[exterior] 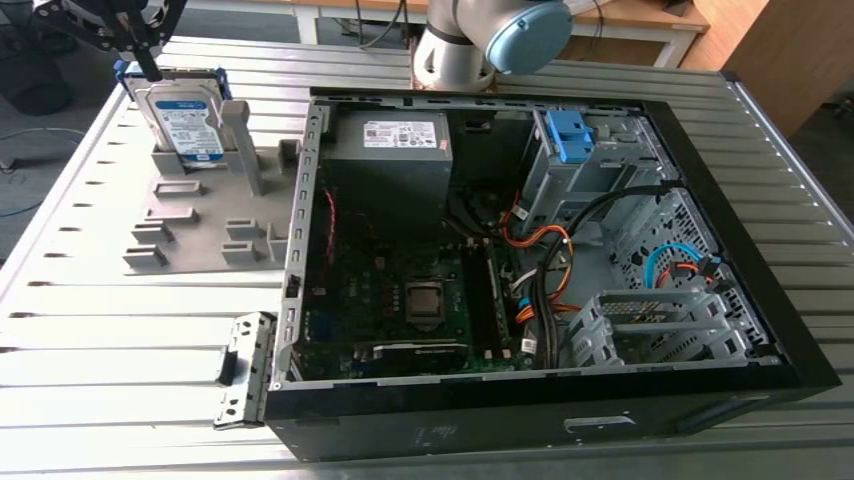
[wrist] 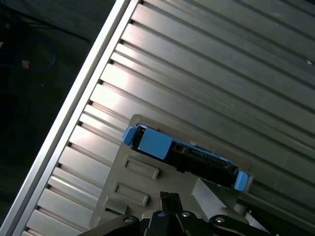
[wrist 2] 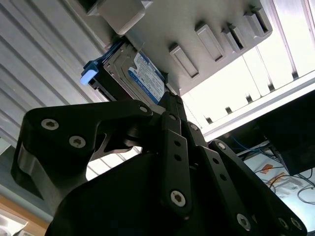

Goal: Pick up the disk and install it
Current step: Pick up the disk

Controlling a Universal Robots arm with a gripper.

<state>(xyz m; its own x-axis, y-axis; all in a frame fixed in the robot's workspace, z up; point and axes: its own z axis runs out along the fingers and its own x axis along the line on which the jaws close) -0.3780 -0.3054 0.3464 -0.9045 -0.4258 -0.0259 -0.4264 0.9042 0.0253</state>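
The disk (exterior: 187,120) stands upright on its edge in a grey plastic fixture (exterior: 200,235) at the exterior view's far left. It is silver with a white-and-blue label and a blue bracket around it. My gripper (exterior: 144,62) hangs just above its top edge, at the corner away from the computer case. The first wrist view looks down on the disk's (wrist: 192,157) blue-framed top edge, with my gripper (wrist: 167,199) a little to one side of it. In the second wrist view the disk's label (wrist 2: 145,78) lies just beyond my gripper (wrist 2: 170,101).
An open black computer case (exterior: 747,290) lies on the slatted metal table (exterior: 107,350), in the exterior view's right. Inside are a grey power-supply box (exterior: 390,150), a motherboard (exterior: 400,290), cables and a drive cage with a blue latch (exterior: 567,135). The arm's base (exterior: 461,45) stands behind the case.
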